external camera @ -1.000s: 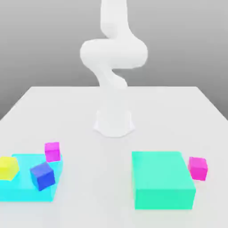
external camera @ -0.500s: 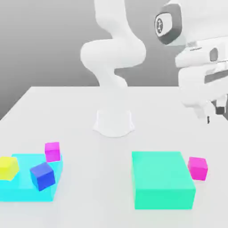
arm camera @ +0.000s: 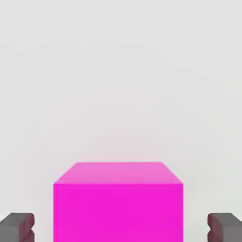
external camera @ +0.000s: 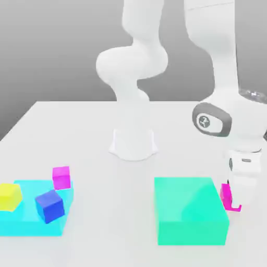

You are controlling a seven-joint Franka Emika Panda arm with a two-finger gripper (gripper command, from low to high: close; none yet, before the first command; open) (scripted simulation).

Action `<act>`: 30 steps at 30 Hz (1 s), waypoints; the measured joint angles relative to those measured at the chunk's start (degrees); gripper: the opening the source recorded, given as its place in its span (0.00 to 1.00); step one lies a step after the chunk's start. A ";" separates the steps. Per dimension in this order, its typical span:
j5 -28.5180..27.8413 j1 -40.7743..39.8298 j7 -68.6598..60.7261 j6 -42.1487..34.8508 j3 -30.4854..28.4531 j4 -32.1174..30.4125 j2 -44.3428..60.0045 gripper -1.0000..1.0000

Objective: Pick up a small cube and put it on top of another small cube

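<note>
The small hot-pink cube (external camera: 226,193) rests on the white table just off the teal block's (external camera: 190,209) side, at the exterior view's right. My gripper (external camera: 238,202) has come down around it, and the white hand covers most of it. In the hand view the cube (arm camera: 118,203) sits centred between the two grey fingertips (arm camera: 18,227), with a gap on each side, so the gripper (arm camera: 121,228) is open and touches nothing. A second small cube, more purplish magenta (external camera: 61,177), stands at the exterior view's left.
A flat cyan block (external camera: 28,221) at the front left carries a yellow cube (external camera: 9,196) and a tilted blue cube (external camera: 50,205); the magenta cube stands at its far corner. The arm's white base (external camera: 133,143) stands mid-table.
The arm has swung in from above and dropped onto the hot-pink cube at the right, straddling it. The cubes and blocks have not moved.
</note>
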 joint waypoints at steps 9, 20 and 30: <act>3.86 -2.30 -2.94 -5.39 3.22 -1.32 -6.68 0.00; 2.33 -22.79 -8.05 -18.24 -6.47 -1.56 -25.47 0.00; -4.85 -44.60 -10.04 -27.01 -22.69 -4.19 -39.14 0.00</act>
